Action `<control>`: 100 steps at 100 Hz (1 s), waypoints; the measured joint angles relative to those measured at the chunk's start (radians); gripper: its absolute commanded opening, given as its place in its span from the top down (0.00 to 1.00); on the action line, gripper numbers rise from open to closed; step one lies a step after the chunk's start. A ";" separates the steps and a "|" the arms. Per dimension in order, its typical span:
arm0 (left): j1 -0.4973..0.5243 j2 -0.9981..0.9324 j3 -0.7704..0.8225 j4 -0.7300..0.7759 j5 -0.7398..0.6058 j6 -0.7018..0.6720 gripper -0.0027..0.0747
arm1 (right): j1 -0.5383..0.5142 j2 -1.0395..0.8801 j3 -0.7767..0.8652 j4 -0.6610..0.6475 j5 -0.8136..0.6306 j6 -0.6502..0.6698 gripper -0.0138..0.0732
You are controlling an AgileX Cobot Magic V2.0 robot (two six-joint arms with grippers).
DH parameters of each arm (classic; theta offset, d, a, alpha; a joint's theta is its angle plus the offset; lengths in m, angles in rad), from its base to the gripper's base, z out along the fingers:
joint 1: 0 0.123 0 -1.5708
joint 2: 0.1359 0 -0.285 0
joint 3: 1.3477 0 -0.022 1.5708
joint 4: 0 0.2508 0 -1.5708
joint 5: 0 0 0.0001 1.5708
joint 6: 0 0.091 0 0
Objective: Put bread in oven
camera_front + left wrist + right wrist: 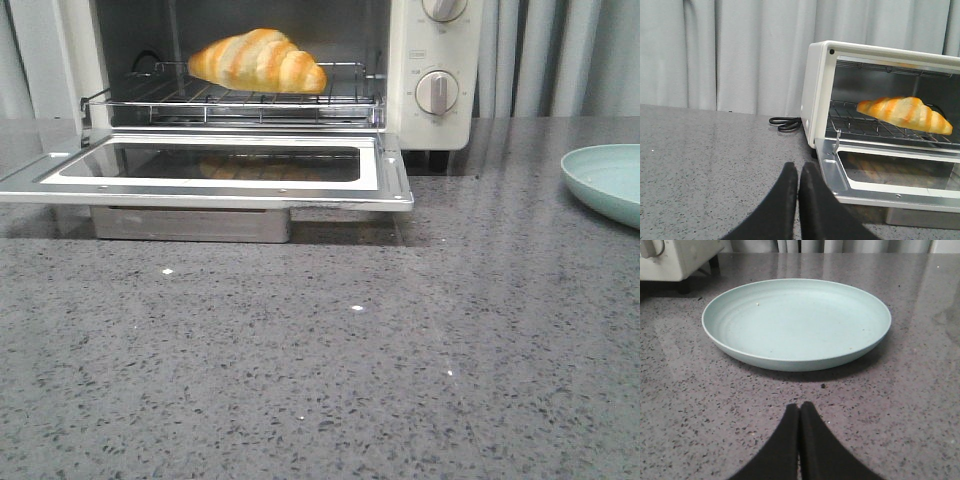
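One step left, perhaps: shutting the oven [430, 75] door.
Bread [258, 62] lies on its rack; left gripper [798, 175] and right gripper [799, 416] pressed closed, holding nothing.

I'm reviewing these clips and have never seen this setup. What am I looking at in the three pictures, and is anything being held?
This is a two-armed robot at a grey table. The front view looks forward over the table; neither arm shows in it. The other two views come from cameras on each wrist, so the black fingers appear at the bottom.

The oven stands with its door folded down, and the bread, a striped croissant, lies on the wire rack inside. A pale green plate sits to the right with nothing on it.

The left gripper faces the oven; the right gripper faces the plate. Both are shut and hold nothing.
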 measured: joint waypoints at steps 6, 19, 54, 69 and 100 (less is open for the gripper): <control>0.000 0.000 0.000 0.000 0.000 0.000 0.99 | 0.000 0.000 0.000 0.000 0.002 0.000 0.92; 0.000 0.000 0.000 0.000 0.000 0.000 0.99 | 0.000 0.000 0.000 0.000 0.007 -0.002 0.92; 0.000 0.000 0.000 0.000 0.000 0.000 0.99 | 0.000 0.000 0.000 0.000 0.057 -0.002 0.92; 0.000 0.000 0.000 0.000 0.000 0.000 0.99 | 0.000 0.000 0.000 0.000 0.057 -0.002 0.92; 0.000 0.000 0.000 0.000 0.000 0.000 0.99 | 0.000 0.000 0.000 0.000 0.058 -0.002 0.92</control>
